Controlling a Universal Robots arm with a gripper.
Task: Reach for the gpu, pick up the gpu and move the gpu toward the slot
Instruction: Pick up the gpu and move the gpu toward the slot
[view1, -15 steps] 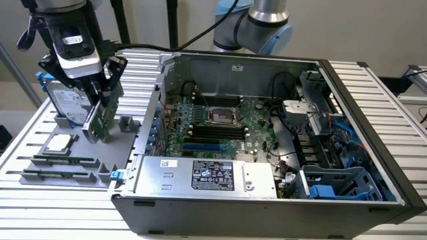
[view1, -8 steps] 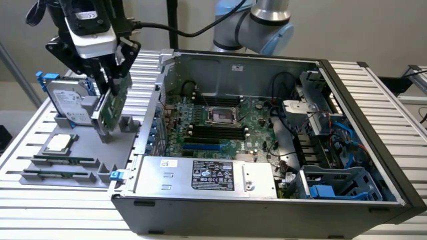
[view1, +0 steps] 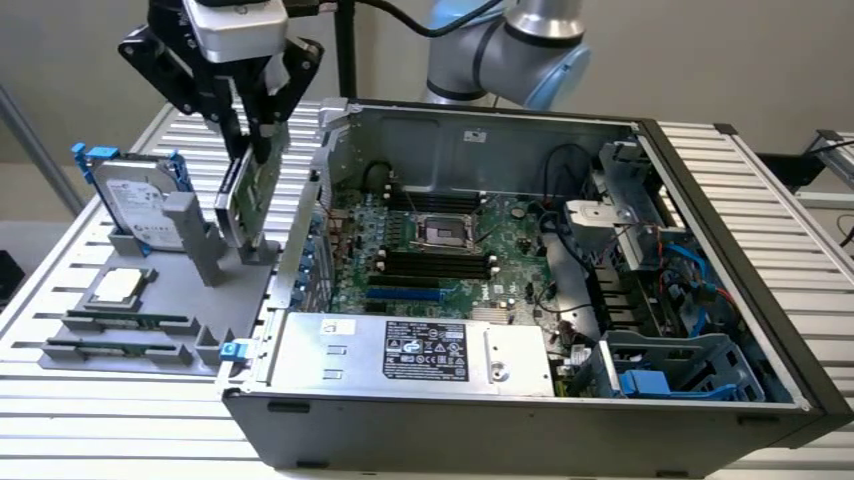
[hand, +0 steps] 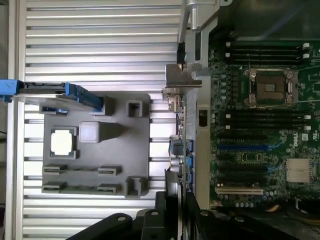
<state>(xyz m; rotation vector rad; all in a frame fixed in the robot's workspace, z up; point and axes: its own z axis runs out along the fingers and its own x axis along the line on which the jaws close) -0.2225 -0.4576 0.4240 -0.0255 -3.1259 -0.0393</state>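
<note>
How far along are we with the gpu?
Done: the gripper is shut on the gpu, and the holder's card slots look empty. In hand: the gpu hangs upright beside the case wall. Left: it is not yet over the motherboard.

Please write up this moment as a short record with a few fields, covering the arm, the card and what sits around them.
gripper: above the grey holder, jaws shut on the card's top edge
gpu: green card, upright, lower end close to the grey holder
hard drive: upright at the holder's far end
processor chip: flat on the holder
memory sticks: two, in the holder's near end
computer case: open, motherboard exposed
</note>
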